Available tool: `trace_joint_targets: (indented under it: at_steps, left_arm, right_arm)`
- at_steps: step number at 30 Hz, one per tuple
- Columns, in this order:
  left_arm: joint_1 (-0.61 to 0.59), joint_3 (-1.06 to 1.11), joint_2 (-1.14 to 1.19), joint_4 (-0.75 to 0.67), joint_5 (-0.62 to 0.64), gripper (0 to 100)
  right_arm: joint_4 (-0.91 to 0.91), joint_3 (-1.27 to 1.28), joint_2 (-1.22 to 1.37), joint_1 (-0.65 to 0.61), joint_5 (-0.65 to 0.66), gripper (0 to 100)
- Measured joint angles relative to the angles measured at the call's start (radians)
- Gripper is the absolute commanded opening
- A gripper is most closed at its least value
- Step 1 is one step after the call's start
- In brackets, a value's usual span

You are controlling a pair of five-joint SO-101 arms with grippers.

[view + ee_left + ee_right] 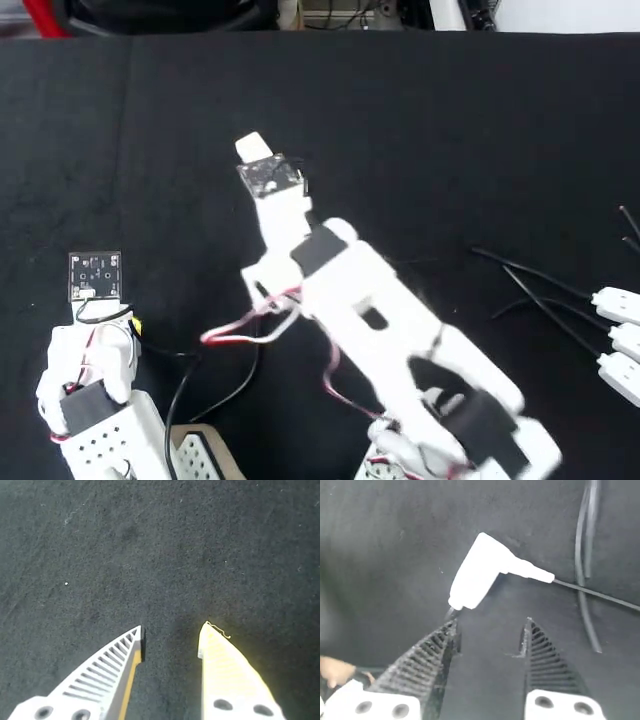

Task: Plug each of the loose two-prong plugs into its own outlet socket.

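One plug, right claw parted beside it, perhaps touching

Robotics lab bench: black cloth table, tangled cables crowding behind far edge.

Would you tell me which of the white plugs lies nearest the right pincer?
The lone plug just off the right pincer's tips; the outlet sockets are bunched at the table's edge.
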Motion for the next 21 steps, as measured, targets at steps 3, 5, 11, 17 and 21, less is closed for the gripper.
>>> trace_joint_targets:
  at_steps: [3, 5, 11, 17, 21]
  left_arm:
    - [0.000, 0.000, 0.000, 0.000, 0.000, 19]
    - [0.000, 0.000, 0.000, 0.000, 0.000, 19]
    - [0.000, 0.000, 0.000, 0.000, 0.000, 19]
    - [0.000, 0.000, 0.000, 0.000, 0.000, 19]
    - [0.000, 0.000, 0.000, 0.000, 0.000, 19]
  right_arm:
    - [-0.009, -0.083, 0.166, -0.032, -0.046, 19.5]
    - [-0.012, -0.130, 0.262, -0.052, -0.094, 19.5]
    - [-0.015, -0.226, 0.439, -0.052, -0.146, 19.5]
    - [-0.072, -0.232, 0.482, -0.052, -0.178, 19.1]
    - [-0.114, -0.232, 0.482, -0.038, -0.180, 19.1]
